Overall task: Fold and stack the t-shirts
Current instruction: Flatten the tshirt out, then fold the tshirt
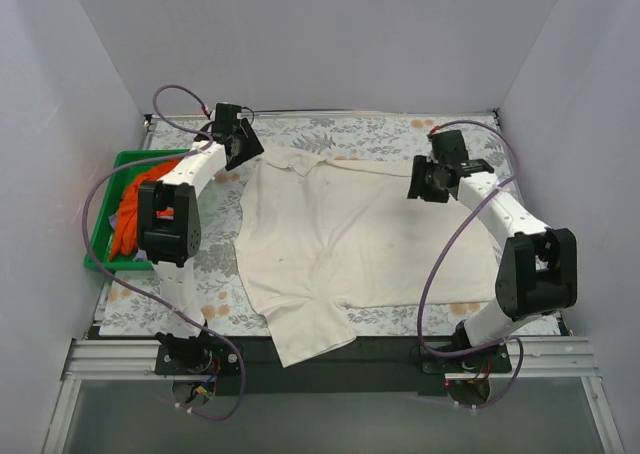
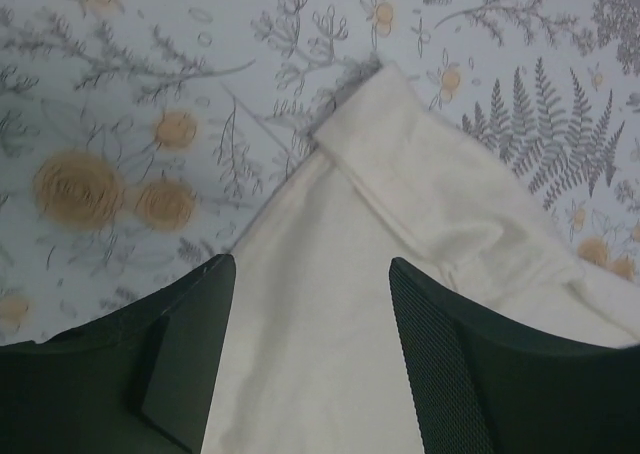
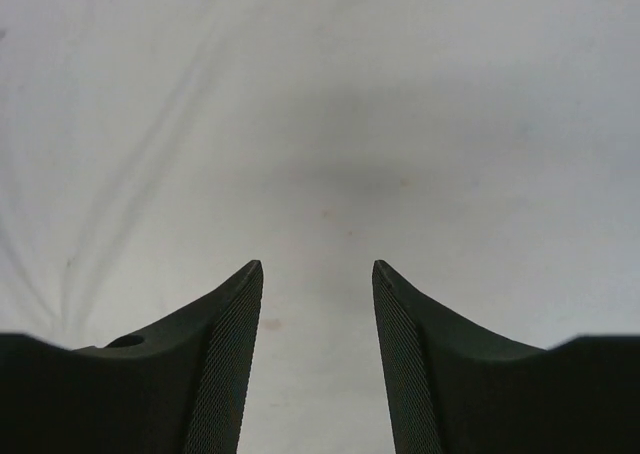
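The large cream t-shirt (image 1: 330, 244) lies spread on the floral table cloth, with one part hanging over the near edge. My left gripper (image 1: 243, 144) is open above its far left corner, where a sleeve (image 2: 420, 174) lies folded. My right gripper (image 1: 420, 181) is open above the shirt's far right edge; its wrist view shows only cream cloth (image 3: 320, 124) under the fingers. The orange t-shirt (image 1: 135, 209) is bunched in the green tray (image 1: 112, 174) at the left. The lavender shirt is in the tray too, mostly hidden by my left arm.
The floral table cloth (image 1: 400, 134) covers the table. White walls close the back and both sides. The green tray sits against the left wall. Purple cables loop from both arms.
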`<state>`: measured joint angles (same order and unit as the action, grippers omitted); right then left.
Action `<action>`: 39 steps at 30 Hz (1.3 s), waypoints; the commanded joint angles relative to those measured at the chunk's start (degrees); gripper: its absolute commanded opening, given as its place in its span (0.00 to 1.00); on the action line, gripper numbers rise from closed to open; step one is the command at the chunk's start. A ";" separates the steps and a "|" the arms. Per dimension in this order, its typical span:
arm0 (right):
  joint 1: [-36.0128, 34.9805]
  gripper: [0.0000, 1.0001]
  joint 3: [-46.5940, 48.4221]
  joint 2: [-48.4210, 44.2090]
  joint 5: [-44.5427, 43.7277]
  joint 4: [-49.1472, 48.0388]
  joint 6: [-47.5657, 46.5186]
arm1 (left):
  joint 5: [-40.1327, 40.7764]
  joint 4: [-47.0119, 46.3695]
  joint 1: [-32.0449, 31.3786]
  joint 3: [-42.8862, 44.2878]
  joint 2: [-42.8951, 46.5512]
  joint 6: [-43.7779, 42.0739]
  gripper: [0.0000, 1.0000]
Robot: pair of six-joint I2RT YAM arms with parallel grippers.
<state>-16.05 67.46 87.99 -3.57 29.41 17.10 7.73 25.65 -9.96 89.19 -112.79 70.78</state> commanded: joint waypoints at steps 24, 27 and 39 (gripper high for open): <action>18.34 0.45 6.10 11.24 11.48 -9.54 1.53 | -6.58 -4.03 1.69 21.29 -23.08 -8.12 0.43; 18.43 0.45 6.19 11.59 11.57 -9.72 1.18 | -6.85 -4.29 1.69 21.55 -24.13 -8.03 0.43; 18.95 0.45 7.59 13.52 10.69 -10.34 0.48 | -9.83 -6.05 1.69 19.45 -24.93 -7.50 0.16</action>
<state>2.31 73.97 100.68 7.62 20.97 18.26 -0.43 19.18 -8.32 109.38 -137.58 63.53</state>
